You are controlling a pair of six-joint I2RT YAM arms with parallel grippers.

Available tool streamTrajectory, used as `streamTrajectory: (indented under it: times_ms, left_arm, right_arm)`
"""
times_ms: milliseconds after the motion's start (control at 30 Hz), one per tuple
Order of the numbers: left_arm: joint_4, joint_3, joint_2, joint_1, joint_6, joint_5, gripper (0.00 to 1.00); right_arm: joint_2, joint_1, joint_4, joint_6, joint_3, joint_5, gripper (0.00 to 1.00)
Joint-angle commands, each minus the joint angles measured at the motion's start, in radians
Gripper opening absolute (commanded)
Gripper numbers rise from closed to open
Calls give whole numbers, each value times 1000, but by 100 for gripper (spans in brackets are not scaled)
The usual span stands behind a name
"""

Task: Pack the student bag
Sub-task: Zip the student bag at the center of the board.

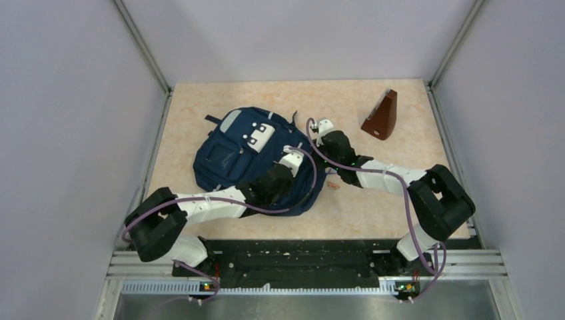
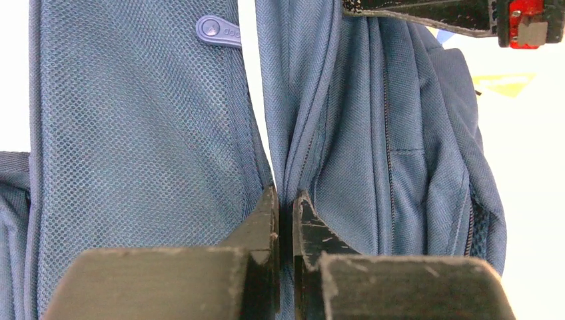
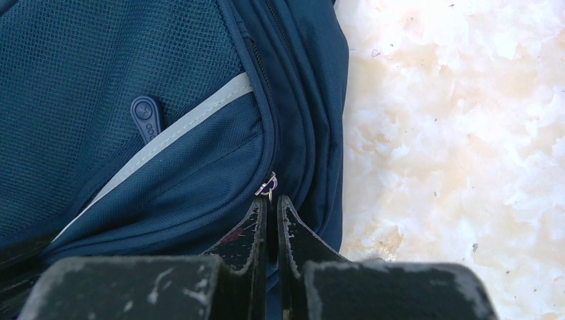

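Observation:
The student bag (image 1: 250,155), navy with grey patches, lies flat on the table, left of the middle. My left gripper (image 1: 298,151) rests on the bag's lower right part; in the left wrist view it (image 2: 285,200) is shut on a raised fold of the bag's blue fabric (image 2: 346,133) beside a zip line. My right gripper (image 1: 318,125) is at the bag's right edge. In the right wrist view it (image 3: 272,203) is shut, with a small metal zipper ring (image 3: 268,186) at its tips, beside a grey stripe (image 3: 186,123).
A brown wedge-shaped object (image 1: 381,117) stands at the back right of the beige table (image 1: 400,200). A small orange item (image 1: 333,187) lies by the bag's lower right edge. Grey walls enclose the table on three sides. A blue rubber pull tab (image 3: 144,119) lies on the mesh pocket.

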Motion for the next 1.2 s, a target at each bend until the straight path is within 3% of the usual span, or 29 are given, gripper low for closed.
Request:
streamTrajectory:
  times_ms: [0,267,567,800,1167]
  left_arm:
    - [-48,-48,-85,10,-5,-62,0]
    - [-74,-162,-263,10,-31,23,0]
    - [-96,-225,-427,10,-35,212,0]
    - [-136,-228,-461,10,-59,334,0]
    - [-129,-229,-456,10,-97,384,0]
  right_arm:
    - [-44,-23,-24,-36,44,28,0]
    - [-41,-47,-58,-173,66,98,0]
    - [0,-54,-81,-416,129,-136,0]
    - [25,-54,-43,-579,159,-306,0]
    - [79,-54,17,-641,233,-299,0]
